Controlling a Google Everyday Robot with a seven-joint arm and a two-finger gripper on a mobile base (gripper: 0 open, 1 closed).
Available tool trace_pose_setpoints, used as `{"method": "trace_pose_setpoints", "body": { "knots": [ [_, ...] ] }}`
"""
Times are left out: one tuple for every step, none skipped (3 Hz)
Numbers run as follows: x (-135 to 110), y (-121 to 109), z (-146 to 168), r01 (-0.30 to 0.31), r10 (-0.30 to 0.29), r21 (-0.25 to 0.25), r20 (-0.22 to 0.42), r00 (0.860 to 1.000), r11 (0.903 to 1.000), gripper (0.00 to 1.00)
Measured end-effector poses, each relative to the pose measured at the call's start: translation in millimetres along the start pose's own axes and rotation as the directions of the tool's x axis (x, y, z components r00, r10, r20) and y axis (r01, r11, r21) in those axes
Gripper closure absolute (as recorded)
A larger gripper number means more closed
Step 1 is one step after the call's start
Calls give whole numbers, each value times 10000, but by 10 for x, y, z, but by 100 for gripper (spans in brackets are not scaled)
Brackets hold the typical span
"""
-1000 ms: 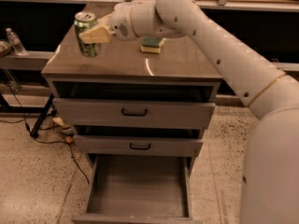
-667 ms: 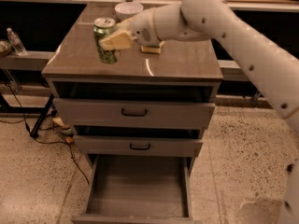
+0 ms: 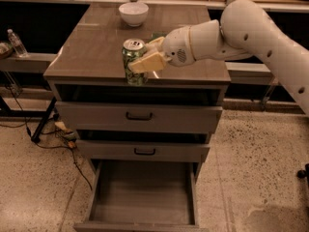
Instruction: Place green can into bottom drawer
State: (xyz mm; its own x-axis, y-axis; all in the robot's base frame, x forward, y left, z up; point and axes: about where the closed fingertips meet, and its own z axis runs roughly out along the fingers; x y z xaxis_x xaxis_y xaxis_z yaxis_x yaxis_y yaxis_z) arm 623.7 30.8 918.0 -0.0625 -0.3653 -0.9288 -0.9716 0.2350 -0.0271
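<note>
The green can (image 3: 133, 62) is green-and-white with a silver top. My gripper (image 3: 143, 58) is shut on it and holds it upright at the front edge of the cabinet top (image 3: 91, 57). The white arm reaches in from the right. The bottom drawer (image 3: 142, 197) is pulled open below, a wide shallow grey tray with a bare floor. The can is well above it and a little to the left of its middle.
A white bowl (image 3: 133, 13) stands at the back of the cabinet top. Two upper grey drawers with black handles (image 3: 139, 116) are shut. A plastic bottle (image 3: 17, 42) stands at the far left. Cables (image 3: 63, 134) lie on the floor left of the cabinet.
My gripper has carried the green can from the back left of the cabinet top forward and to the right, to its front edge. The view has not shifted.
</note>
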Motion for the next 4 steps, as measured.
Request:
{"method": "trace_pose_setpoints", "body": {
  "knots": [
    [49, 167, 40, 47, -48, -756, -11, 10000, 9971, 100],
    [364, 521, -211, -9, -53, -1480, -413, 9991, 9890, 100],
    [595, 787, -449, 175, -320, -1930, -726, 9968, 9810, 100],
    [1122, 1032, -531, 120, -372, -2300, -1056, 9937, 9731, 100]
  ]
}}
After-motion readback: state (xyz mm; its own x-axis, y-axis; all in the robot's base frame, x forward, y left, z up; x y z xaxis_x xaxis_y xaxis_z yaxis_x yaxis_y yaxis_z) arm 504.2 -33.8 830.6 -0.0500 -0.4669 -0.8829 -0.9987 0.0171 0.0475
